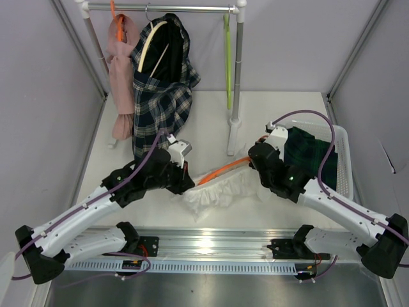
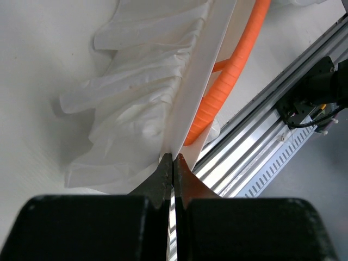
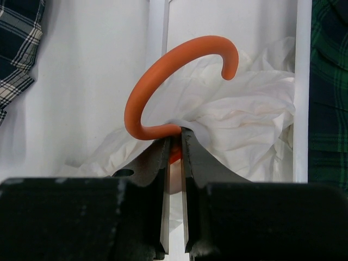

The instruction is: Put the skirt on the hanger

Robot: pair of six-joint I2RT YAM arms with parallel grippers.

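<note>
The task's own step is seemingly under way: the left pincer (image 2: 173, 159) is pinching shut on the white ruffled skirt (image 2: 136, 98) and the right pincer (image 3: 175, 140) is closing tight on the orange hanger (image 3: 163, 76) just left of the basket (image 1: 346, 157), while a green tartan garment is lying inside that basket and a lime hanger (image 1: 227, 57) is hanging well beyond its far-left corner, so the next move is likely calling for working the skirt further onto the orange hanger.

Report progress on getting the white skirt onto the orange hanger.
Done: the orange hanger is partly in the skirt. A green tartan garment lies in the basket; the lime hanger hangs bare on the rail. In hand: the left gripper pinches the white ruffled skirt, the right gripper the orange hanger. Left: working the skirt further onto the hanger.
</note>
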